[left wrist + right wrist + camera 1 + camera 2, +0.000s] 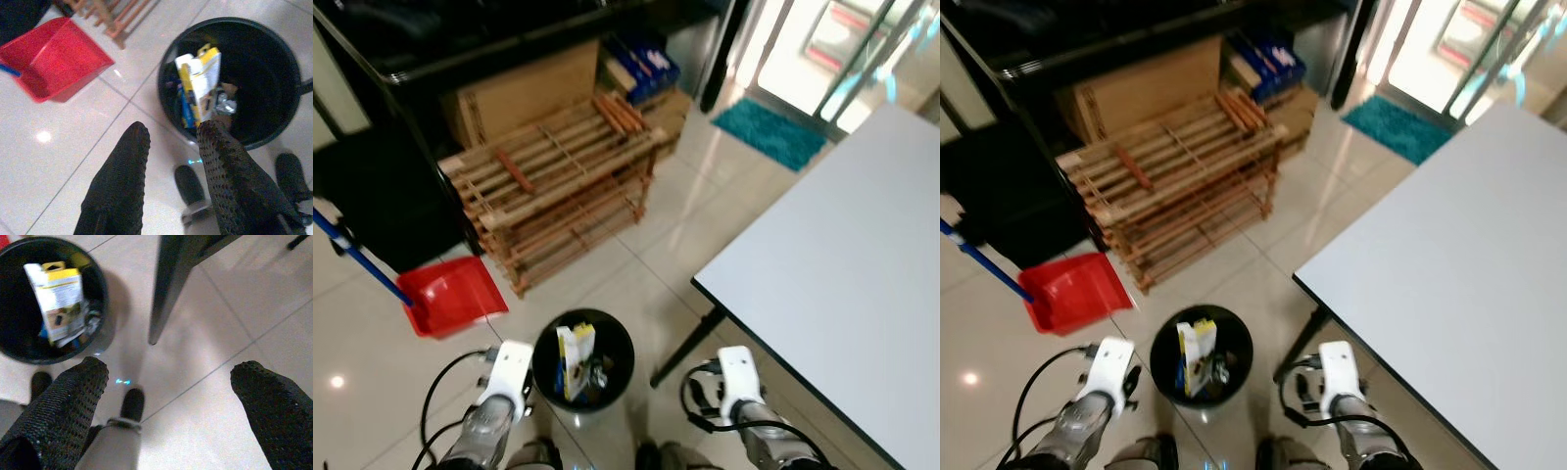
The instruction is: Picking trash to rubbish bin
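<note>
A round black rubbish bin [617,345] stands on the tiled floor just in front of my feet. Inside it a yellow and white carton [576,358] stands upright among other scraps. The left wrist view shows the carton [200,81] inside the bin [279,63] beyond my left gripper [171,134], which is open with nothing between its fingers. My right gripper [171,377] is open too, over bare tiles just right of a black table leg [168,284]. Both arms hang low, the left [499,397] beside the bin, the right [739,392] near the table.
A white table [842,264] with a dark edge fills the right side. A red dustpan [450,294] with a blue handle lies left of the bin. Behind it stand a wooden slatted rack [553,186], cardboard boxes and a black shelf. A teal mat [769,129] lies by the doorway.
</note>
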`<state>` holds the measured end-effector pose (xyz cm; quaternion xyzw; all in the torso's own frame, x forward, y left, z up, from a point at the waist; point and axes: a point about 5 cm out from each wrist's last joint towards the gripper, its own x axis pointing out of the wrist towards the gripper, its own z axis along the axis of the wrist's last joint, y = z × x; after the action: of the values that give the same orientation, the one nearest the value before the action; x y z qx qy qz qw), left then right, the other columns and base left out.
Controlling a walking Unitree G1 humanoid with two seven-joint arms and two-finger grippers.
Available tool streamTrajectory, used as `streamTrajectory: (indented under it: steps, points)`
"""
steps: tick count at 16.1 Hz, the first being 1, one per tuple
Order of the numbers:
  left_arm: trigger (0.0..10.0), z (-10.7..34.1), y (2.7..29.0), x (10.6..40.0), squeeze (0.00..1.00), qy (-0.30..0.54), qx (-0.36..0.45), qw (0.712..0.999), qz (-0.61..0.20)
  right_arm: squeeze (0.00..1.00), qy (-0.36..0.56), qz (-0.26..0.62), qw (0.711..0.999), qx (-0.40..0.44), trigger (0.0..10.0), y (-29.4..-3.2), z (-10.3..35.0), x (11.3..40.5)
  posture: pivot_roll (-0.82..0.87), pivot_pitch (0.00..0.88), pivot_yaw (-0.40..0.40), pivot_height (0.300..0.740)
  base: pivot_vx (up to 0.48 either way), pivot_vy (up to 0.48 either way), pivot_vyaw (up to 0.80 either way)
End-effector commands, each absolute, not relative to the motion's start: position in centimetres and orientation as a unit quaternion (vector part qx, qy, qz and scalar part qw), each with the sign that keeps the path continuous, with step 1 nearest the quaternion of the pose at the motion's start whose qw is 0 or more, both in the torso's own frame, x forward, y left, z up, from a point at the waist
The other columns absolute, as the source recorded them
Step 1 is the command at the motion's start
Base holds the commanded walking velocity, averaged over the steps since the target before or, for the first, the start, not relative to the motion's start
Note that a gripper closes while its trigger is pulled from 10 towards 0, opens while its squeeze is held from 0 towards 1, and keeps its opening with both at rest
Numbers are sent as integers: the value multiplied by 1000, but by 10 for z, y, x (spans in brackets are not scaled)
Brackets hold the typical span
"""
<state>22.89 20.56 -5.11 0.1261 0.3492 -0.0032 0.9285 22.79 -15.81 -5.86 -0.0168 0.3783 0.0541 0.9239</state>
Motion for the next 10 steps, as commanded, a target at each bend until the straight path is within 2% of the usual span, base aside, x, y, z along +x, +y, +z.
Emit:
streamTrajectory:
  steps: [1,5,10]
  points:
    - [10000,-56,207,222,0,364,126,923,6,0,386,36,922,-17,10000,-164,-61,224,23,56,-86,740,0,0,0]
    - [10000,-59,208,217,0,374,125,919,19,0,396,7,917,-34,10000,-172,-64,221,37,6,-89,740,0,0,0]
    - [10000,-60,207,217,0,379,129,916,25,0,398,-20,916,-48,10000,-182,-64,220,51,0,-90,740,0,0,0]
